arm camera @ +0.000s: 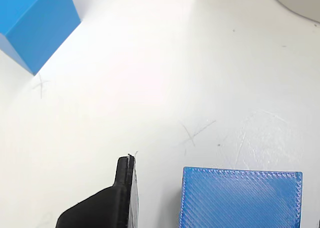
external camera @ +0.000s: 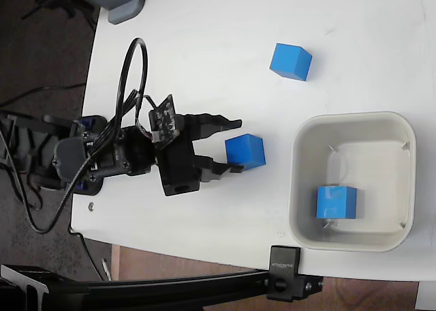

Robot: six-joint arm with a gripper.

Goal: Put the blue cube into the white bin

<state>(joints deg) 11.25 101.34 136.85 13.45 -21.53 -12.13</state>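
In the fixed view we see a white desk [external camera: 204, 45] carrying three blue cubes and one white bin [external camera: 354, 239]. The bin sits near the desk's right edge, toward the bottom corner of the picture, and its thick rounded rim is fully in view. Inside it lies one cube in the bin [external camera: 336, 202], resting on the floor of the tub in the lower left part, close to the left wall and the bottom wall but not clearly touching either. We see nothing else inside the tub.

The blue cube [external camera: 244, 151] stands on the desk just left of the bin, apart from its rim. The gripper [external camera: 236, 146] reaches toward it from the desk's left edge, with its jaws spread apart: the upper finger ends just above the cube's top left corner and the lower finger [external camera: 221, 166] runs along its bottom side, so the cube's left part sits at the mouth of the gap. Whether either finger touches the cube, we cannot tell from this view.

In the wrist view the same cube [arm camera: 241, 198] fills the bottom right, and one black finger [arm camera: 107, 203] stands to its left with a strip of bare desk between them; the other finger is out of the picture.

A far cube [external camera: 291, 61] sits alone toward the top edge of the desk, well apart from bin and gripper; it shows at the wrist view's top left corner [arm camera: 35, 23].
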